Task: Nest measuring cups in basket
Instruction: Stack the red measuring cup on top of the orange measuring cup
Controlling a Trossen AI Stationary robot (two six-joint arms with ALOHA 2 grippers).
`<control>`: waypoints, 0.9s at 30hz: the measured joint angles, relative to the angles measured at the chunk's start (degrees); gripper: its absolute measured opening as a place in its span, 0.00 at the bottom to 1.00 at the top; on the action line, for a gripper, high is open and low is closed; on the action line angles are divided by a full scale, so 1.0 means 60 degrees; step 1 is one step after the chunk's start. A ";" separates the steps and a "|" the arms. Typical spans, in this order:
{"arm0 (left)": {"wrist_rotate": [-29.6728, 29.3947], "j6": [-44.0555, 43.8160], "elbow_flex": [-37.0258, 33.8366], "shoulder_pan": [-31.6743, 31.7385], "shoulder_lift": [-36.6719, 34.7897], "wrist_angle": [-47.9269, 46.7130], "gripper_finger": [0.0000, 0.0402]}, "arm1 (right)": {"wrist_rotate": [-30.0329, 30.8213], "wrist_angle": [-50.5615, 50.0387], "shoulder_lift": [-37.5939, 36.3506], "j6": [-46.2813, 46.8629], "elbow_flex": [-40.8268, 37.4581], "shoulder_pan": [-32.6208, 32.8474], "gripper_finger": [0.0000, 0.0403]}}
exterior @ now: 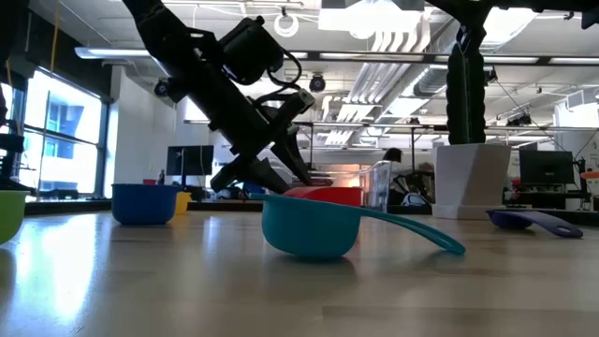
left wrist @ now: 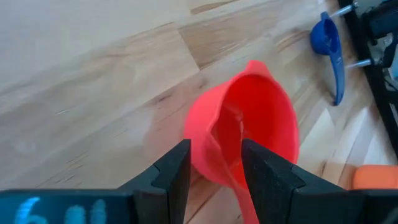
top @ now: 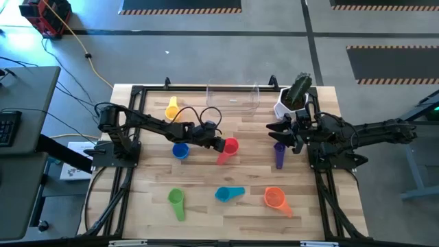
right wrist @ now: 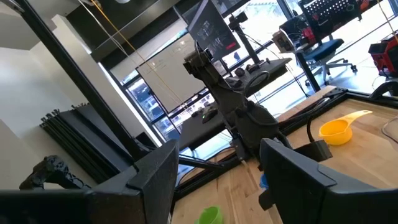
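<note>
No cups are nested yet; the basket (top: pixel 233 96) is seen unfilled, while the red cup (left wrist: pixel 249 134) is straddled by the left gripper (left wrist: pixel 214 165), jaws spread.

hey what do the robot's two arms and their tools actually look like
Both arms are black and jointed, on dark frames at the table's sides. A black cable loops above the left arm. Each ends in a tool, the left tool and the right tool, with two flat, blocky black fingers. No markings are legible.

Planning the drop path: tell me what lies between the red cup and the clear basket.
In the high view, only bare wood separates the red cup from the basket.
</note>
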 joint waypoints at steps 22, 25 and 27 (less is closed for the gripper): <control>0.0231 0.0572 0.0000 0.0178 0.0074 0.0049 0.33 | 0.0004 -0.0024 0.0000 0.0000 0.0000 -0.0004 0.54; 0.0212 0.0572 0.0000 0.0195 0.0074 0.0045 0.33 | 0.0004 -0.0024 0.0000 0.0000 0.0000 -0.0002 0.54; 0.0227 0.0584 0.0000 0.0243 0.0075 0.0026 0.33 | 0.0004 -0.0024 0.0000 0.0000 0.0000 -0.0001 0.54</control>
